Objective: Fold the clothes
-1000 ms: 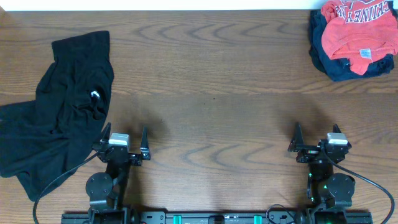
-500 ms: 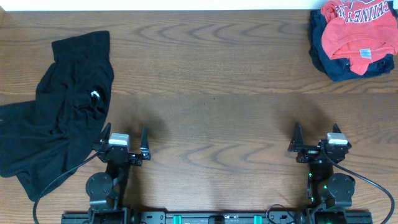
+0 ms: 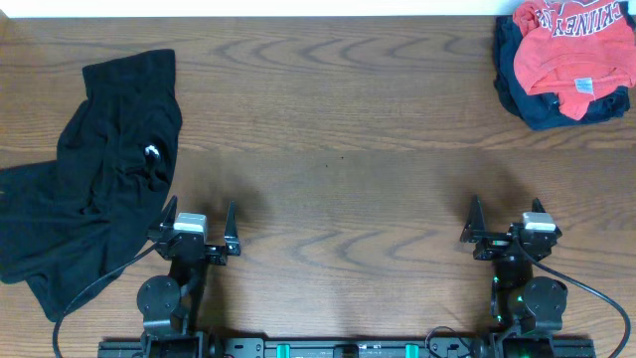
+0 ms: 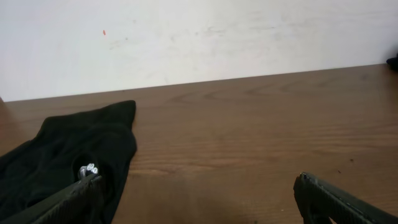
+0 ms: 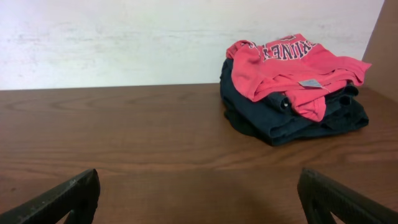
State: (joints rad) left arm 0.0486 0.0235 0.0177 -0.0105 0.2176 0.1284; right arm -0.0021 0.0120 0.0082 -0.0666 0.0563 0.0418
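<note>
Black garment (image 3: 99, 189) sprawled crumpled and unfolded on the wooden desk (image 3: 338, 119), small white logo (image 3: 152, 152) near its middle. Just beside its lower right edge, left tool (image 3: 200, 215), fingers spread wide, gripping nothing. Well to the garment's right, right tool (image 3: 507, 214), likewise spread and empty. Far right of the garment, at the desk's back corner: red shirt (image 3: 561, 45) heaped on a navy garment (image 3: 542, 107). No shift anywhere from a second ago; folding apparently not yet begun.
</note>
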